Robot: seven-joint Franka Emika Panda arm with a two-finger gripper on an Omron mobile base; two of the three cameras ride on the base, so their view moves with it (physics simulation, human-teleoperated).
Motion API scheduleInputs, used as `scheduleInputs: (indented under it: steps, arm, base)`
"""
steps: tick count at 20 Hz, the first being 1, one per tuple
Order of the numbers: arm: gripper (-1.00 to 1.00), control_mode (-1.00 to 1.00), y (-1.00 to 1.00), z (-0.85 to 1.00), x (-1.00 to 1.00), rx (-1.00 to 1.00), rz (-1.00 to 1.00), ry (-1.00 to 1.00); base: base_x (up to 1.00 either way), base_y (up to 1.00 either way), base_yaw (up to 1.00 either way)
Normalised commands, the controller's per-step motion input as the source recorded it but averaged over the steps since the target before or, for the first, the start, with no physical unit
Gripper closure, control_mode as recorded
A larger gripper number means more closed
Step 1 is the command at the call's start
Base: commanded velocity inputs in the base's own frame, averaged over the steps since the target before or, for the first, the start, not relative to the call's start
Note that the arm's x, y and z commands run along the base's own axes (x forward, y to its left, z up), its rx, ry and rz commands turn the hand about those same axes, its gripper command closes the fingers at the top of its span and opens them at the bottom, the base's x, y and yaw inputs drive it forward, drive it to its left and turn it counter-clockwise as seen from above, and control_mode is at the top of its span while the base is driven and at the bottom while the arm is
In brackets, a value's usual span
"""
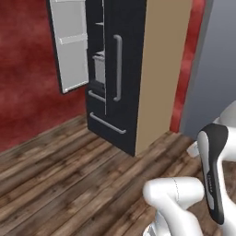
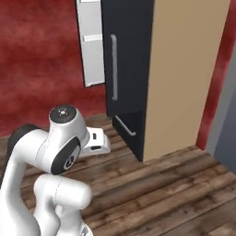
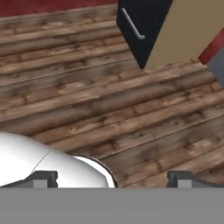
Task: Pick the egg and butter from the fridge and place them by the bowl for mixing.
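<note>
pincer [image 3: 111,178] spread wide and empty, aimed down at the wooden floor [image 3: 87,100]. ahead, black fridge [image 1: 120,69] standing with left door [image 1: 69,44] swung open, grey shelves inside, beside a tan side panel [image 1: 161,69] and red wall [image 1: 27,69].

The fridge [image 1: 120,83] runs off the top edge in both my base views, and its dim interior behind the open door [image 1: 70,44] shows a shelf and a grey bin in the left one.
</note>
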Motion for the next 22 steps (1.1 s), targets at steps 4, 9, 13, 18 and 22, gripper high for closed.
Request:
scheduleInputs:
  steps: [4, 9, 13, 18, 22]
  arm:
    - [-1.0, 1.0, 0.0, 0.0, 0.0, 0.0, 0.0, 0.0]
    - [-1.0, 1.0, 0.0, 0.0, 0.0, 0.0, 0.0, 0.0]
    - [-1.0, 1.0, 0.0, 0.0, 0.0, 0.0, 0.0, 0.0]
    - [-1.0, 1.0, 0.0, 0.0, 0.0, 0.0, 0.0, 0.0]
    - [-1.0, 1.0, 0.0, 0.0, 0.0, 0.0, 0.0, 0.0]
  base:
    - [0.39, 0.73, 0.08]
    - [0.38, 0.85, -0.01]
    - [0.43, 0.81, -0.04]
    - [0.44, 0.81, -0.04]
    - [0.57, 0.58, -0.23]
